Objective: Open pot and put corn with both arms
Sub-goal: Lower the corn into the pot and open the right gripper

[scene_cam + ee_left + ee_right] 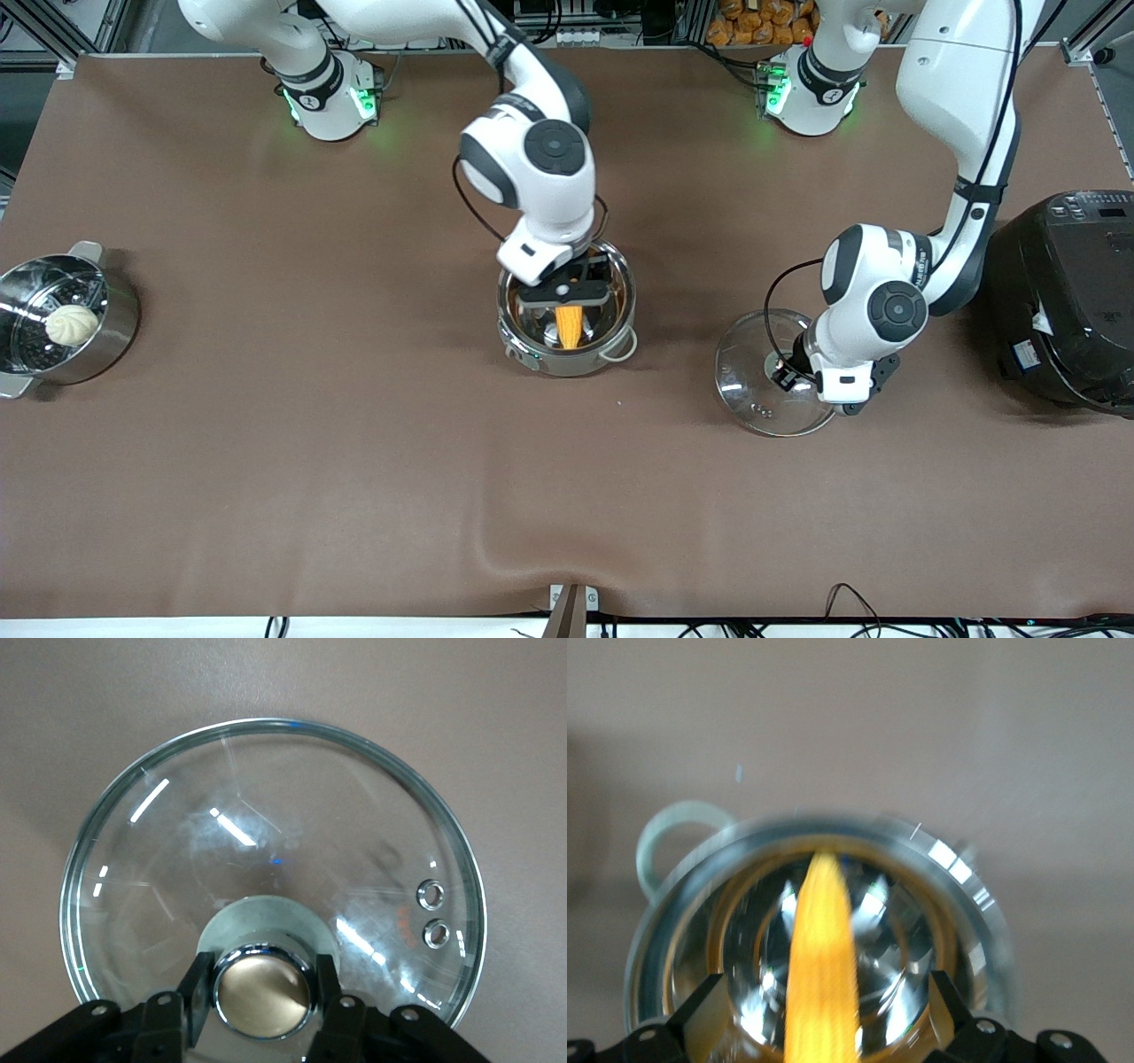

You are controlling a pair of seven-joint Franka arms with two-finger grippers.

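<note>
The shiny steel pot [622,288] stands open mid-table. The yellow corn [570,325] lies in it, tip toward the front camera. My right gripper [564,294] hangs over the pot, open; in the right wrist view its fingers [704,1005] stand wide of the blurred corn [824,948] above the pot rim [961,877]. The glass lid [753,390] is beside the pot toward the left arm's end, low at the table. My left gripper [788,368] is shut on its metal knob [262,990]; the lid's glass [266,824] fills the left wrist view.
A steel steamer pot [120,306] with a white bun [72,324] stands at the right arm's end. A large black rice cooker [1063,292] stands at the left arm's end, close to the left arm. Brown cloth covers the table.
</note>
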